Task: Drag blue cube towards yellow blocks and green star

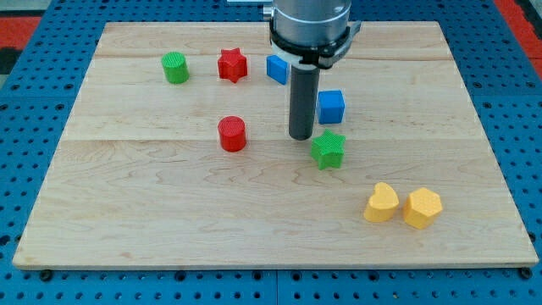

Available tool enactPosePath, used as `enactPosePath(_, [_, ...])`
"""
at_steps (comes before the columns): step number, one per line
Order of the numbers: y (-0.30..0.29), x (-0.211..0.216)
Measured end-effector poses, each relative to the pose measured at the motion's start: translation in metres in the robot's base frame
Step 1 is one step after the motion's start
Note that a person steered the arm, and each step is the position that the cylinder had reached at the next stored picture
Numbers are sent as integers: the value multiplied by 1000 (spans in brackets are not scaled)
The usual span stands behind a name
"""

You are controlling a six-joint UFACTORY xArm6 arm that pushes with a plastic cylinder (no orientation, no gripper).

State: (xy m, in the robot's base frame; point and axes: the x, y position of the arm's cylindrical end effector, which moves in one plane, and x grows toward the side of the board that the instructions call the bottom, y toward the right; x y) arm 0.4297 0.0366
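While planted on the wooden board (127, 212), my tip (301, 137) sits just to the view's left of the blue cube (330, 106), close beside it with a narrow strip of wood between, contact impossible to confirm. No pincer carried: only a straight dark rod, so nothing spread, pressed together or pinched.

Just below and to the view's right of the tip, near but apart: the green star (328, 149), lying between the tip and the yellow pair. Up and slightly to the view's left, partly hidden behind the rod's metal collar: a second blue block (276, 69), shape unclear. To the view's left at about tip level, a short way off: the red cylinder (232, 134). Farther up and left: the red star (232, 64), then the green cylinder (176, 68) beyond it, well apart from the tip.

Well down toward the view's bottom right: the yellow heart-shaped block (381, 202) and the yellow hexagonal block (422, 208), side by side, almost touching. Between blue cube and yellow blocks, only the green star close to the line.

Standing upright, the rod drops straight from a grey cylindrical collar at the view's top centre. Around the board, blue perforated matting (25, 127); red patches at the view's upper corners.

No readable labels or writing.
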Motion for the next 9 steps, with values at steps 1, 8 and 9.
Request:
enactPosePath(1, [19, 28])
enactPosePath(8, [-5, -15])
enactPosePath(9, [-9, -40])
